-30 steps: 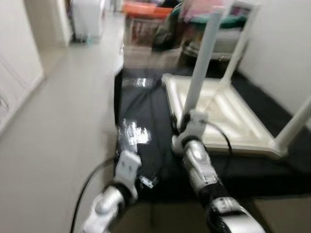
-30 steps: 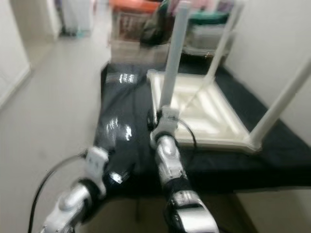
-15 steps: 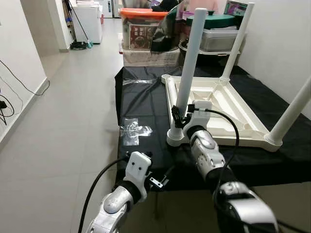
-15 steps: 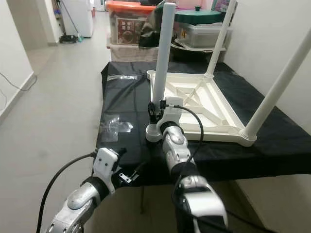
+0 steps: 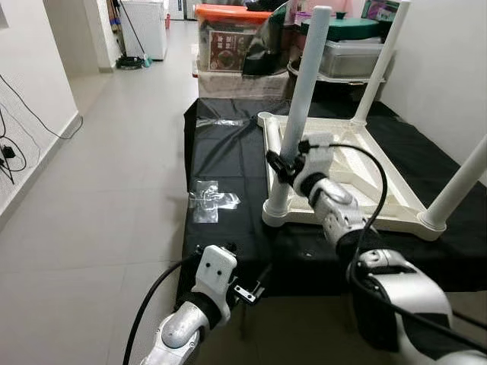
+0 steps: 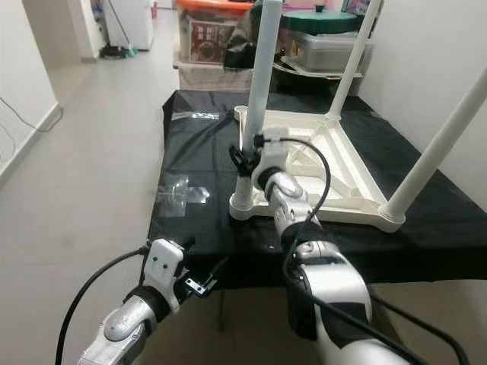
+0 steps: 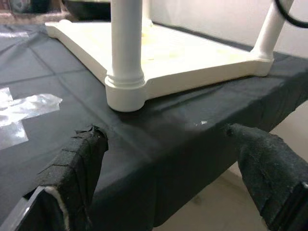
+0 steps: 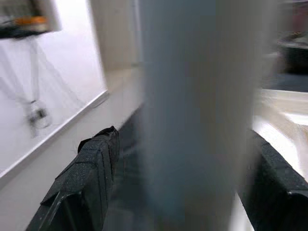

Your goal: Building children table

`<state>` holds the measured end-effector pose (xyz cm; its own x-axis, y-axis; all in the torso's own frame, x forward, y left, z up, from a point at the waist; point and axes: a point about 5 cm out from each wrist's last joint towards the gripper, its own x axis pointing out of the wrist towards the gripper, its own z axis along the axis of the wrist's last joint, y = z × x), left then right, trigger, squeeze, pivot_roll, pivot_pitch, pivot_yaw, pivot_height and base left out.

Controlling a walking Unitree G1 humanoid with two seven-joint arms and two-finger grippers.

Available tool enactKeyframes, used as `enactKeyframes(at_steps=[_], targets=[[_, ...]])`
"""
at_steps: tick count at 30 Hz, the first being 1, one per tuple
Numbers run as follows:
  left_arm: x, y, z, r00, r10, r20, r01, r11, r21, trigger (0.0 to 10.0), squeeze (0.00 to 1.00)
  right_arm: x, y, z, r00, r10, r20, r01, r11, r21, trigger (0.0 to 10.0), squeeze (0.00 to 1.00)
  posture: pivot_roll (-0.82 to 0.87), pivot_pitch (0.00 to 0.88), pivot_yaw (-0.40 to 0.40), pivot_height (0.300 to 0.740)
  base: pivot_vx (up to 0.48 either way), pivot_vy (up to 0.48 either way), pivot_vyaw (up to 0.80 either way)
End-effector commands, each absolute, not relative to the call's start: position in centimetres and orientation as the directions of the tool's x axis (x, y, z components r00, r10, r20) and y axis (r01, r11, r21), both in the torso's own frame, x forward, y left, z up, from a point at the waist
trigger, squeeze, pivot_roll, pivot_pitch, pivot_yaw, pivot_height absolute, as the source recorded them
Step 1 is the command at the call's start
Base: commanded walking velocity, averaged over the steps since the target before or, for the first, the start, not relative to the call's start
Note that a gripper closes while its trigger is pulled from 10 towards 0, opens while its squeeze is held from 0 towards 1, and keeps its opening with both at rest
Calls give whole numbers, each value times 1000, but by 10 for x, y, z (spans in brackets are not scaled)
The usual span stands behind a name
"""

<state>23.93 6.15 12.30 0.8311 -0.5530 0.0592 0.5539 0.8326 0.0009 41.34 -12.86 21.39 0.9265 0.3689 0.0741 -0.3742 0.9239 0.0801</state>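
A white children's table point(image 5: 365, 179) lies upside down on a black cloth-covered platform point(image 5: 228, 167), with its legs pointing up. My right gripper point(image 5: 284, 164) is at the near-left leg point(image 5: 304, 84), a little above the leg's socket. In the right wrist view the leg point(image 8: 192, 106) stands between the two black fingers point(image 8: 91, 168), with a small gap on one side, so the gripper is open around it. My left gripper point(image 7: 166, 134) hangs low at the platform's front edge, open and holding nothing, facing that leg's base point(image 7: 125, 91).
A crumpled piece of clear plastic point(image 5: 211, 201) lies on the cloth to the left of the table. Storage boxes point(image 5: 228, 46) and a lidded bin point(image 5: 342, 49) stand behind the platform. A white wall runs along the right. Open tiled floor point(image 5: 99, 167) stretches to the left.
The head view has steadied from a blur and shifted. My right gripper has moved a little higher up the near-left leg. The left arm stays low at the front edge.
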Motion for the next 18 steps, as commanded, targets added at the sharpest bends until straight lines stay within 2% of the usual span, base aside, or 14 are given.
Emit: enactKeyframes(at_steps=[1, 2, 4, 6, 7, 8, 9, 10, 11, 13, 15, 16, 17, 18], targets=[[232, 59, 123, 833, -552, 47, 552, 834, -6, 10000, 0, 412, -120, 208, 882, 471, 27, -471, 876, 102, 10000, 0, 120, 0, -130, 740, 0, 0, 0], [227, 58, 124, 833, -551, 48, 552, 834, -8, 10000, 0, 410, -113, 207, 839, 544, 13, -542, 834, 100, 10000, 0, 127, 0, -132, 740, 0, 0, 0], [227, 58, 124, 833, -551, 48, 552, 834, -8, 10000, 0, 410, -113, 207, 839, 544, 13, -542, 834, 100, 10000, 0, 127, 0, -132, 740, 0, 0, 0], [219, 57, 126, 837, -545, 46, 547, 837, -18, 10000, 0, 405, -104, 205, 744, 668, -2, -663, 738, 125, 10000, 0, 136, 0, -141, 740, 0, 0, 0], [219, 57, 126, 837, -545, 46, 547, 837, -18, 10000, 0, 405, -104, 205, 744, 668, -2, -663, 738, 125, 10000, 0, 136, 0, -141, 740, 0, 0, 0], [215, 57, 127, 840, -540, 45, 541, 840, -28, 10000, 0, 401, -99, 203, 672, 741, -11, -733, 666, 138, 10000, 0, 144, 0, -147, 740, 0, 0, 0], [215, 57, 127, 840, -540, 45, 541, 840, -28, 10000, 0, 401, -99, 203, 672, 741, -11, -733, 666, 138, 10000, 0, 144, 0, -147, 740, 0, 0, 0], [212, 57, 128, 843, -536, 44, 538, 842, -34, 10000, 0, 399, -96, 201, 622, 783, -16, -773, 617, 146, 10000, 0, 144, 0, -147, 740, 0, 0, 0], [209, 57, 128, 848, -529, 40, 530, 847, -42, 10000, 0, 394, -94, 199, 542, 840, -21, -828, 539, 155, 10000, 0, 156, 0, -156, 740, 0, 0, 0], [209, 57, 128, 848, -529, 40, 530, 847, -42, 10000, 0, 394, -94, 199, 542, 840, -21, -828, 539, 155, 10000, 0, 156, 0, -156, 740, 0, 0, 0], [204, 58, 128, 855, -517, 36, 518, 854, -50, 10000, 0, 384, -86, 196, 352, 936, -10, -919, 347, 185, 10000, 0, 164, 0, -157, 740, 0, 0, 0], [204, 58, 128, 855, -517, 36, 518, 854, -50, 10000, 0, 384, -86, 196, 352, 936, -10, -919, 347, 185, 10000, 0, 164, 0, -157, 740, 0, 0, 0], [203, 58, 128, 857, -514, 34, 515, 856, -53, 10000, 0, 380, -83, 196, 285, 958, -6, -942, 281, 184, 10000, 0, 164, 0, -156, 740, 0, 0, 0], [203, 58, 128, 857, -514, 34, 515, 856, -53, 10000, 0, 380, -83, 196, 285, 958, -6, -942, 281, 184, 10000, 0, 164, 0, -156, 740, 0, 0, 0]])
